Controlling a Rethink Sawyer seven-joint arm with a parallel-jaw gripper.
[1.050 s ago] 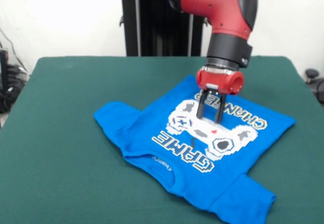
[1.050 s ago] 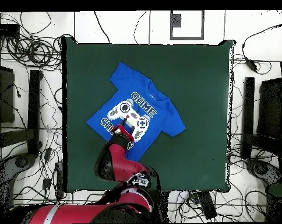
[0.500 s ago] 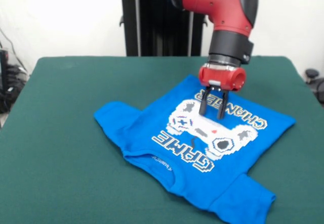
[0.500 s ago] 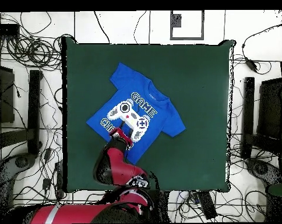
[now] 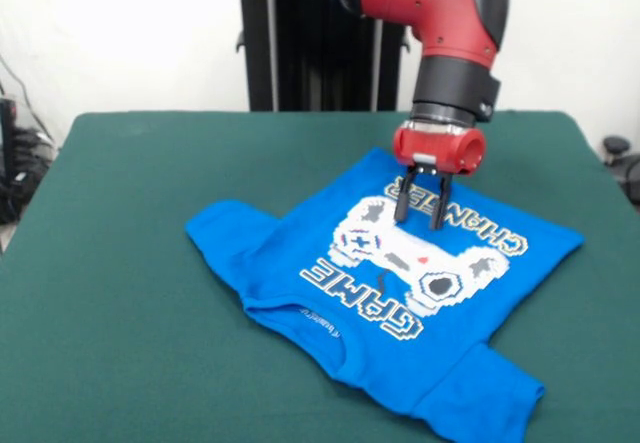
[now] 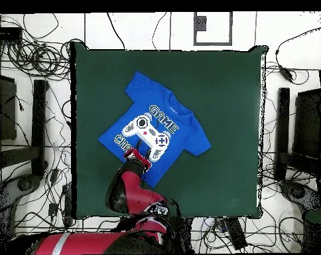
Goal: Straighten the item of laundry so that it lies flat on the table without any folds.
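While the blue T-shirt lies print-up and mostly flat on the green bench, the end effector hovers just above it, fingers parted and empty.

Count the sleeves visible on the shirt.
2 on the shirt. In the front view, one sleeve spreads at the left; the other sleeve lies at the bottom right, near the picture's edge. The open gripper covers neither.

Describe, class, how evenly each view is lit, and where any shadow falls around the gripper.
Front view: soft, even light; only a faint shadow on the T-shirt under the open gripper. Overhead view: table evenly lit, no glare.
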